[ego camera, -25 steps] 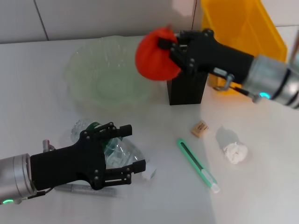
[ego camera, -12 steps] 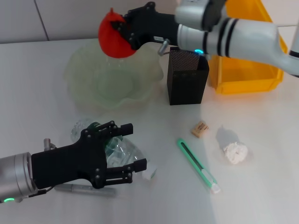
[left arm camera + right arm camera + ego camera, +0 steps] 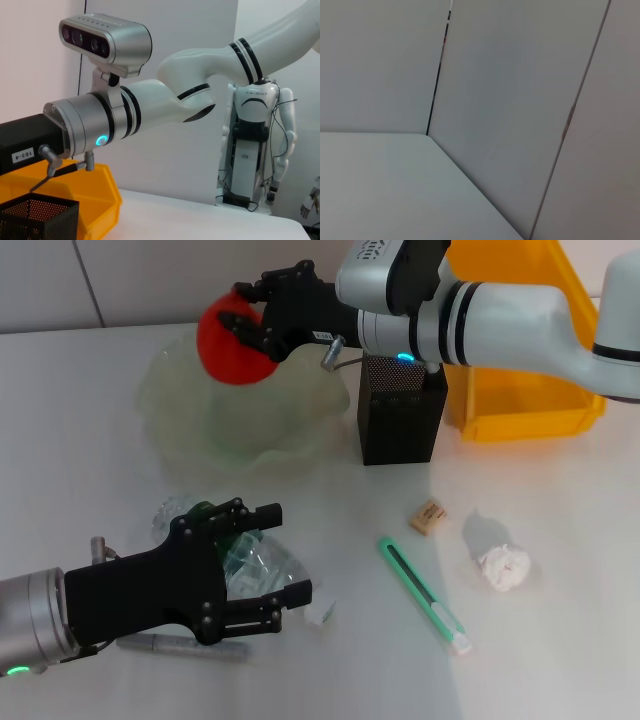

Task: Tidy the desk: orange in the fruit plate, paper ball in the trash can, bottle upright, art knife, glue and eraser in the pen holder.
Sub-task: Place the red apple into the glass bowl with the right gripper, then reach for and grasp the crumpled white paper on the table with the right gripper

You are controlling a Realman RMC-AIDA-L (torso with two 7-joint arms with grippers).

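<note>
My right gripper (image 3: 243, 328) is shut on the orange (image 3: 228, 345) and holds it in the air over the far rim of the translucent green fruit plate (image 3: 180, 410). My left gripper (image 3: 278, 555) is open near the front left, its black fingers spread in the air above the clear bottle (image 3: 172, 512), which lies on its side. The green art knife (image 3: 422, 595), the tan eraser (image 3: 428, 516) and the white paper ball (image 3: 503, 566) lie on the table at the right. A grey stick (image 3: 180, 646), possibly the glue, lies under my left arm.
The black mesh pen holder (image 3: 400, 425) stands just right of the plate, with the yellow trash can (image 3: 525, 390) behind it. The left wrist view shows my right arm above the pen holder (image 3: 35, 217) and the trash can (image 3: 100, 192).
My right arm has swung left with the orange, from above the pen holder to over the fruit plate, and dropped slightly. My left gripper has stayed still.
</note>
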